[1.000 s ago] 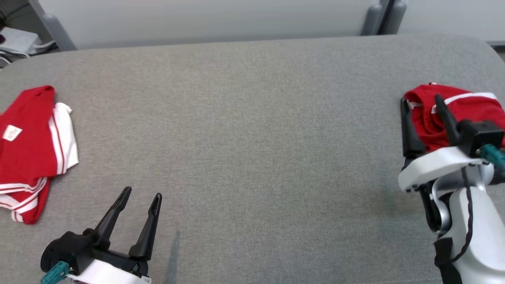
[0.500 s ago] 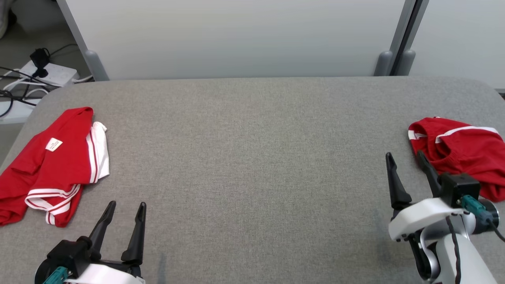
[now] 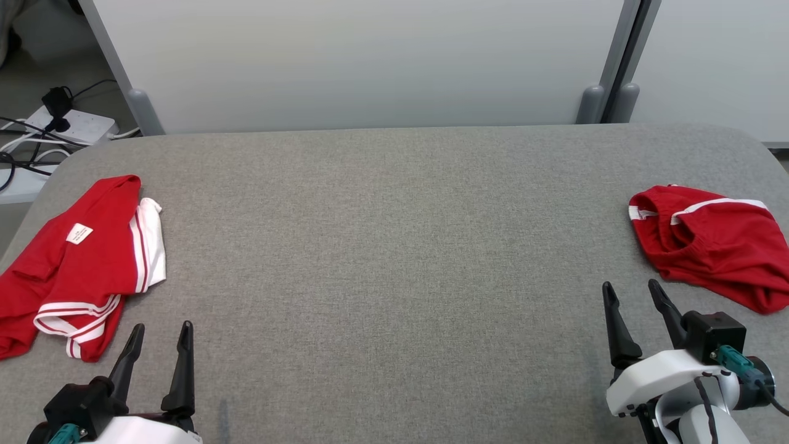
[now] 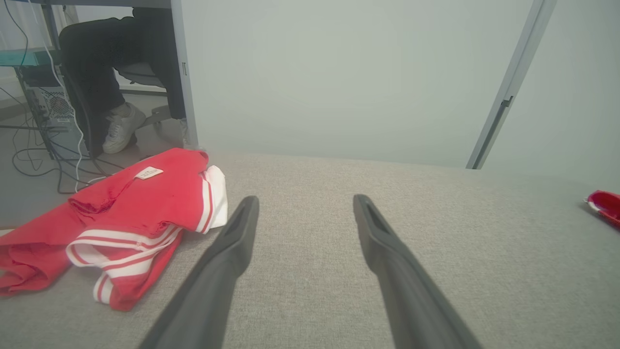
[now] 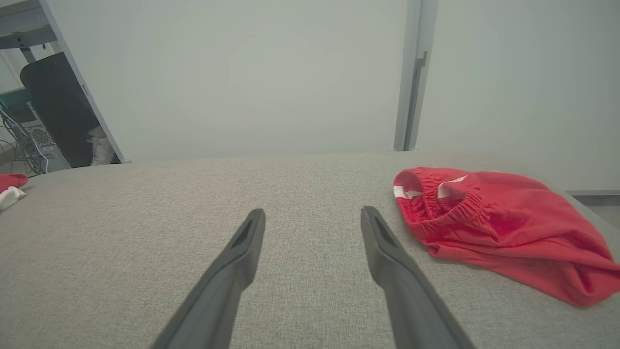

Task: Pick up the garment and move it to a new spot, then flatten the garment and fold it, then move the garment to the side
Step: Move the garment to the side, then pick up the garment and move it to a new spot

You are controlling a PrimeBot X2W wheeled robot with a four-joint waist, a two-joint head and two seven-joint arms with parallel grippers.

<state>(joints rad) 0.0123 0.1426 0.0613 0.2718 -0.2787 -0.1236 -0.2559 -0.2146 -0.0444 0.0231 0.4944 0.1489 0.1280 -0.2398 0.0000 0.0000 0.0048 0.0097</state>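
A crumpled red garment (image 3: 709, 246) with a white stripe and an elastic waistband lies near the right edge of the grey table (image 3: 394, 246); it also shows in the right wrist view (image 5: 499, 223). My right gripper (image 3: 630, 283) (image 5: 314, 210) is open and empty, just in front of and left of it, not touching. A second red garment (image 3: 80, 259) (image 4: 131, 208) with white stripes and a small label lies at the table's left edge. My left gripper (image 3: 163, 325) (image 4: 305, 198) stands open and empty, near its front right corner.
A pale partition wall (image 3: 370, 61) with grey posts stands behind the table. A power strip (image 3: 74, 126) and cables lie on the floor at the far left. A seated person's legs and a pale shoe (image 4: 121, 131) show beyond the left garment.
The head camera has moved, showing more wall. My right gripper has drawn back from the right garment, which it overlapped before, and stays open. The left gripper sits lower in view.
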